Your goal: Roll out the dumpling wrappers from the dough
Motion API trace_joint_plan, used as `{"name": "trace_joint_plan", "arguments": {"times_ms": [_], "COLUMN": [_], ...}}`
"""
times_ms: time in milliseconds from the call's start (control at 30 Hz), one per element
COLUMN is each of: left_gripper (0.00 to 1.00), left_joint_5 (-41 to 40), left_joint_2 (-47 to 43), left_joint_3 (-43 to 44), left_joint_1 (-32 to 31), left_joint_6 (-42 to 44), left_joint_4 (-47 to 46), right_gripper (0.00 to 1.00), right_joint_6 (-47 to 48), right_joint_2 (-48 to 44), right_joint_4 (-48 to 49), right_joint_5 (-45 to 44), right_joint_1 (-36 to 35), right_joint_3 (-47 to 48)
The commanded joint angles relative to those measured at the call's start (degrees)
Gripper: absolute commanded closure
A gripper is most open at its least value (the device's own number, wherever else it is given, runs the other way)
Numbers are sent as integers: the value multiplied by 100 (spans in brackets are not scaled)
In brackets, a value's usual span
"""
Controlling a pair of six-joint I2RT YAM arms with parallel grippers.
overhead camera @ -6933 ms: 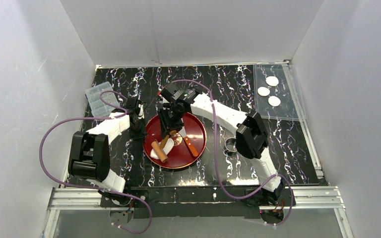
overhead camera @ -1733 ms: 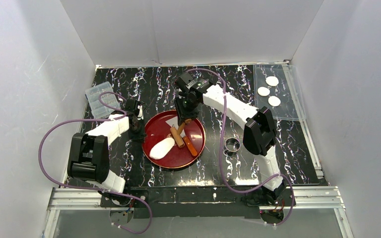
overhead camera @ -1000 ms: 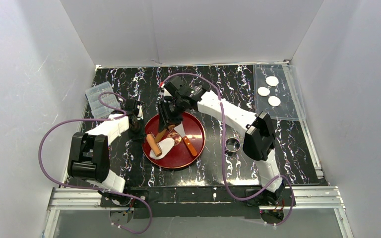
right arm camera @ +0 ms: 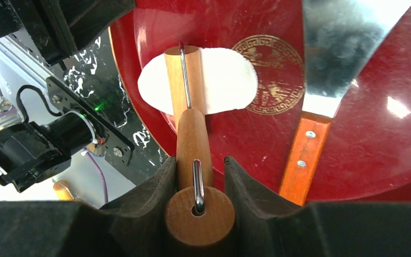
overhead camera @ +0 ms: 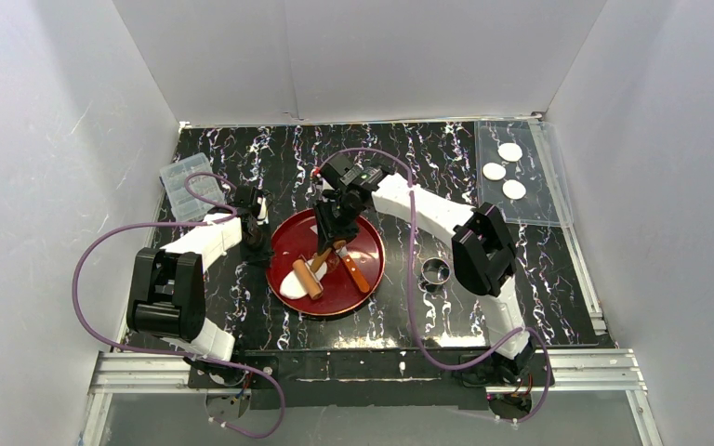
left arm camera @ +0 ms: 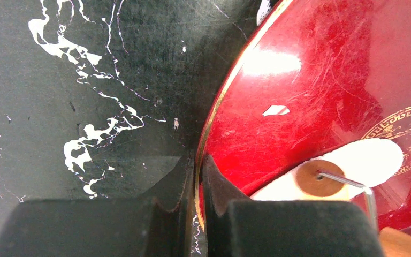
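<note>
The dough (overhead camera: 291,283) lies as a flattened white oblong on the left part of the red plate (overhead camera: 364,243). A wooden rolling pin (overhead camera: 310,279) rests across it, roller on the dough (right arm camera: 227,80). My right gripper (overhead camera: 333,240) (right arm camera: 199,163) is shut on the pin's handle (right arm camera: 192,134). At the plate's left edge, my left gripper (overhead camera: 258,243) (left arm camera: 198,166) is shut on the plate's gold rim (left arm camera: 219,107). Three round dumpling wrappers (overhead camera: 494,171) lie on a clear sheet at the far right.
A spatula (overhead camera: 353,269) with an orange handle lies on the plate right of the pin, its blade (right arm camera: 342,48) near the dough. A small metal ring (overhead camera: 436,271) stands right of the plate. A clear plastic box (overhead camera: 191,184) sits far left.
Over the last second my right gripper has drawn the rolling pin a little rightward along the dough. Before that it swept left from the plate's middle. The left gripper has stayed on the rim.
</note>
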State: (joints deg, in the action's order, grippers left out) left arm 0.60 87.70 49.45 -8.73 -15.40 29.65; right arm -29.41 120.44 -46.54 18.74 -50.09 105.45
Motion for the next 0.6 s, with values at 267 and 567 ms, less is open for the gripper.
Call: {"name": "trace_joint_plan", "arguments": {"times_ms": [267,567], "left_gripper": [100,100], "left_joint_5": [-301,-304], "left_joint_2": [-143,-140], "left_joint_3": [61,50], "left_joint_1": [12,12], "left_joint_6": [63,63], "left_joint_4": [74,76], "right_gripper": [99,99], "right_joint_6": [326,196], "right_joint_2": [486,816], "right_joint_4": [-764,-615], "right_joint_5": [-1391,-900], "right_joint_1": [-193,-438], "right_joint_3": [381,761]}}
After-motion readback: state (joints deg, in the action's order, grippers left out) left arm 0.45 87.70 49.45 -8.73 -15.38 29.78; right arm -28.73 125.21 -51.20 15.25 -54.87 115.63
